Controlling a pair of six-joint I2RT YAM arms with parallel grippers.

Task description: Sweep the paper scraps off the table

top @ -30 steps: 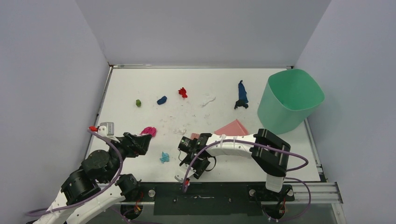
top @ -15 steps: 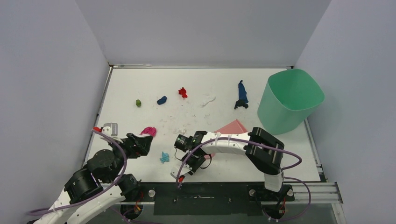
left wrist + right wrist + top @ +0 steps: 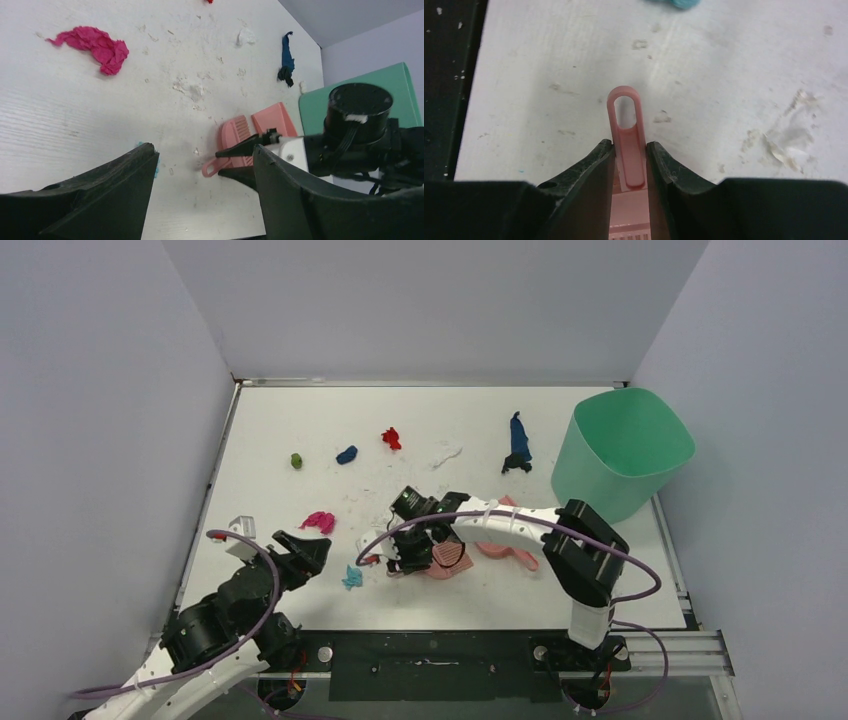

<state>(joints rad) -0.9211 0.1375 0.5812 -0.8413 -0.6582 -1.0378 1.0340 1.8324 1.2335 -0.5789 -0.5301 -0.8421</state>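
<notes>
My right gripper [image 3: 405, 558] [image 3: 629, 146] is shut on the handle of the pink brush [image 3: 446, 558] [image 3: 626, 125] [image 3: 235, 137], near the middle of the white table [image 3: 300, 410]. The pink dustpan [image 3: 508, 552] [image 3: 274, 119] lies just right of it, partly under the right arm. My left gripper [image 3: 302, 552] [image 3: 204, 150] is open and holds nothing, at the front left. Paper scraps lie scattered: cyan [image 3: 352, 577] beside the left gripper, magenta [image 3: 318, 521] [image 3: 97, 45], green [image 3: 296, 460], blue [image 3: 346, 454], red [image 3: 391, 438], white [image 3: 446, 453] and dark blue [image 3: 517, 445] [image 3: 286, 57].
A green bin [image 3: 620, 455] [image 3: 400, 90] stands at the right edge of the table. A small white clip-like part [image 3: 238, 525] is mounted on the left arm. The black front rail [image 3: 430, 660] runs below the table. Lilac-grey walls close in three sides.
The right gripper has shut on the brush handle and swung away from the front edge toward the table's middle, taking the brush along. The left gripper has sunk lower.
</notes>
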